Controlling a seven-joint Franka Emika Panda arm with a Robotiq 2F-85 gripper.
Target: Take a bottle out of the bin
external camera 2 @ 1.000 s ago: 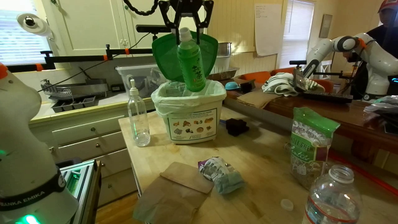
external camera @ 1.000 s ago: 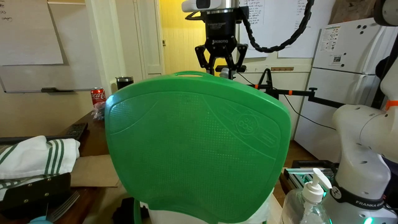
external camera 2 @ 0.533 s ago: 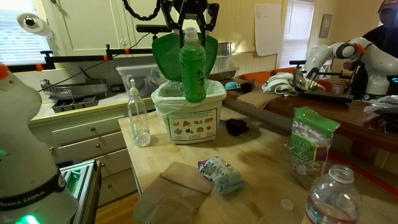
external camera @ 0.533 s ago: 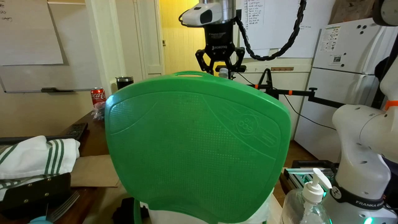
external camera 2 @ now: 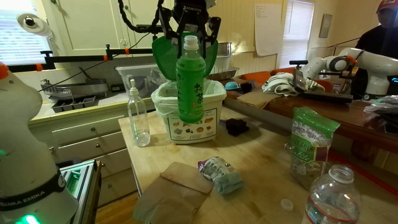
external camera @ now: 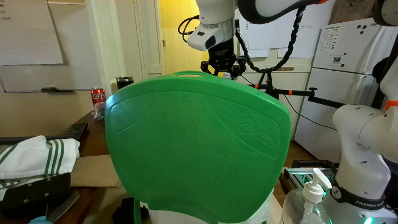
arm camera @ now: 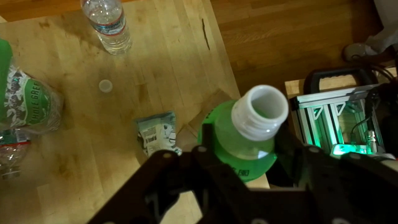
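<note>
The bin (external camera 2: 175,132) is a pale tub with a white liner and a picture label. Its open green lid (external camera: 199,146) stands upright and fills the middle of an exterior view, hiding most of the bottle there; the lid also shows behind the gripper (external camera 2: 162,59). My gripper (external camera 2: 192,51) is shut on the shoulder of a green tea bottle (external camera 2: 190,90), one finger on each side. The bottle hangs nearly upright, uncapped, clear of the bin and in front of it. In the wrist view the bottle's white neck (arm camera: 259,113) sits between the dark fingers (arm camera: 245,140).
A clear pump bottle (external camera 2: 138,121) stands beside the bin. On the table lie a brown paper bag (external camera 2: 177,193), a crumpled packet (external camera 2: 221,175) and a small cap (external camera 2: 286,204). A lentil bag (external camera 2: 312,146) and a clear water bottle (external camera 2: 332,199) stand at the right.
The gripper has carried the bottle away from over the bin, forward and lower, towards the paper bag side. The bottle has swung from tilted to nearly upright, and the wrist has tilted.
</note>
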